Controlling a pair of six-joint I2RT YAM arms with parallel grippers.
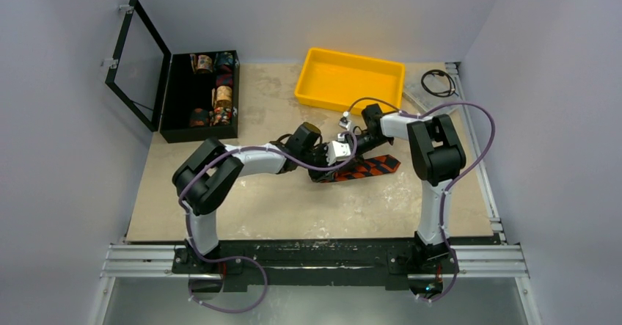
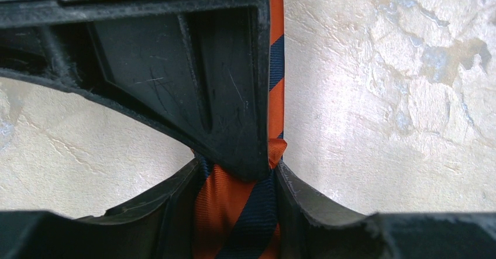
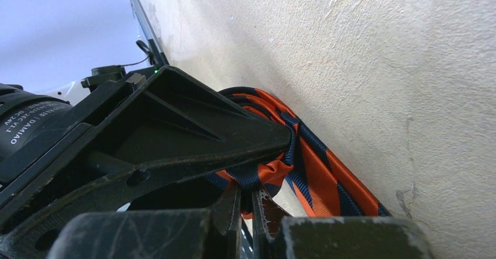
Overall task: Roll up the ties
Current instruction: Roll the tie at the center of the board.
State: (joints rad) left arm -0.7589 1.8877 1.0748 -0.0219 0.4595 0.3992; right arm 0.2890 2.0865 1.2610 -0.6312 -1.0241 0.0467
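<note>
The tie (image 1: 370, 167), with diagonal orange and navy stripes, lies on the beige table near the middle, its wide end pointing right. Both grippers meet at its left end. My left gripper (image 1: 320, 156) is partly open around the tie. In the left wrist view the fabric (image 2: 225, 212) fills the gap between the left gripper's (image 2: 237, 180) fingers. My right gripper (image 1: 339, 151) is shut on a bunched fold of the tie (image 3: 327, 177). In the right wrist view the right gripper's (image 3: 248, 192) jaws stand almost together. The other arm's black finger hides part of the tie in each wrist view.
A black case (image 1: 183, 130) with its lid open stands at the back left and holds several patterned fabric rolls (image 1: 222, 94). A yellow tray (image 1: 350, 79) stands at the back centre. A black cable (image 1: 438, 83) lies at the back right.
</note>
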